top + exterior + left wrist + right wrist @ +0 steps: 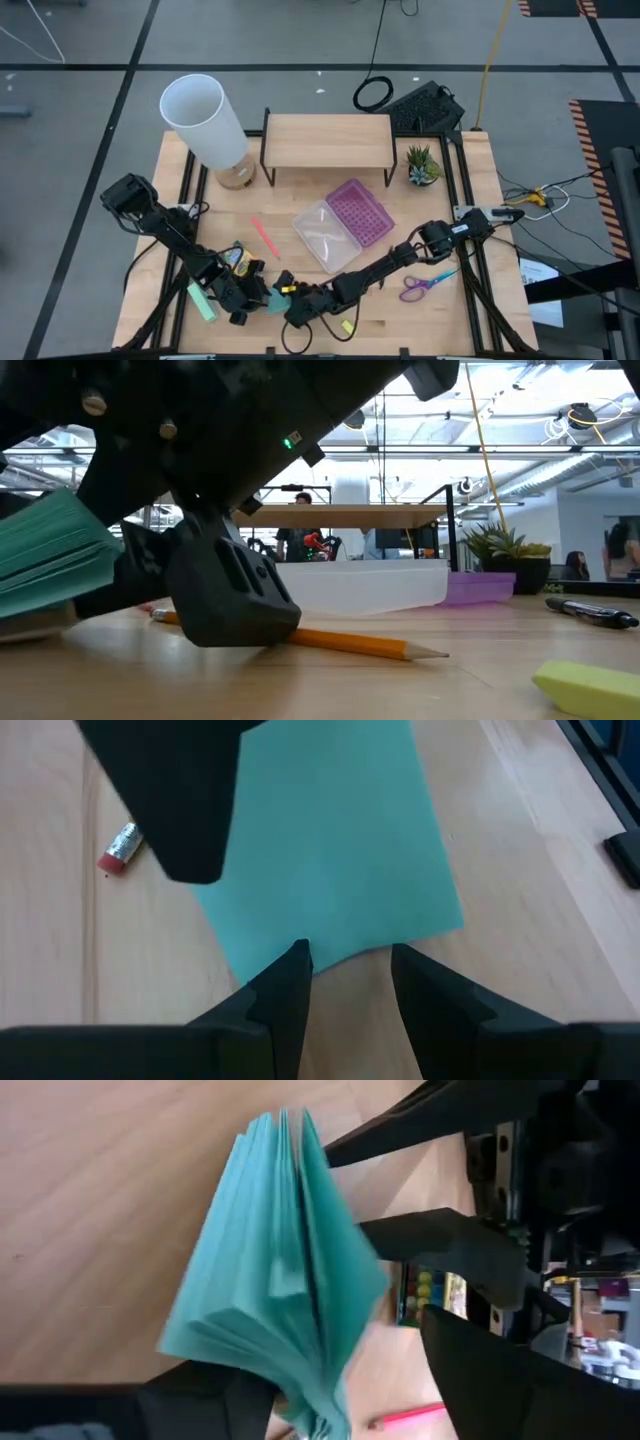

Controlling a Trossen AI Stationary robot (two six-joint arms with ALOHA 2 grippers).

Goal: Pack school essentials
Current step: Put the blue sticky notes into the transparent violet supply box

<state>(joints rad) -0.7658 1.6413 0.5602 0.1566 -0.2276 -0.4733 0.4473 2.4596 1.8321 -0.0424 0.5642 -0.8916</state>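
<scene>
- My right end effector (330, 1390) is closing on the fanned teal sticky-note pad (275, 1270) at one edge, to lift it off the wooden table (420, 320) for packing.
- My left end effector (348, 982) is hovering slightly open, empty, beside the pad, ready to steady it.

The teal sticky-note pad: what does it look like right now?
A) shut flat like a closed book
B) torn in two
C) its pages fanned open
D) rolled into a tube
C: in the right wrist view the teal paper sticky-note pad has its pages spread like a fan, with dark fingers beside it.
</scene>
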